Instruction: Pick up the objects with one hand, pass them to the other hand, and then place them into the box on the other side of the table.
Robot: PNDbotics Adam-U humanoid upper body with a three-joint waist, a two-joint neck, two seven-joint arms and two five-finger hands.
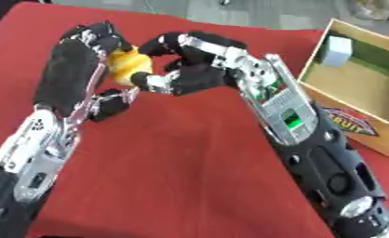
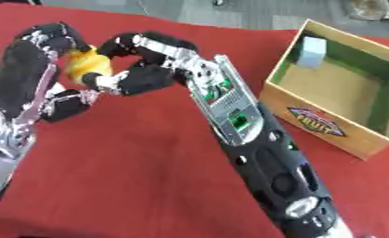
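Left hand (image 1: pixel 76 69) and right hand (image 1: pixel 199 62) meet at 11 o'clock above the red bench (image 1: pixel 190 176). Both sets of fingers are curled around the yellow object (image 1: pixel 126 66) between them. The wooden box (image 2: pixel 344 88) at 2 o'clock contains a pale block (image 2: pixel 311 51).
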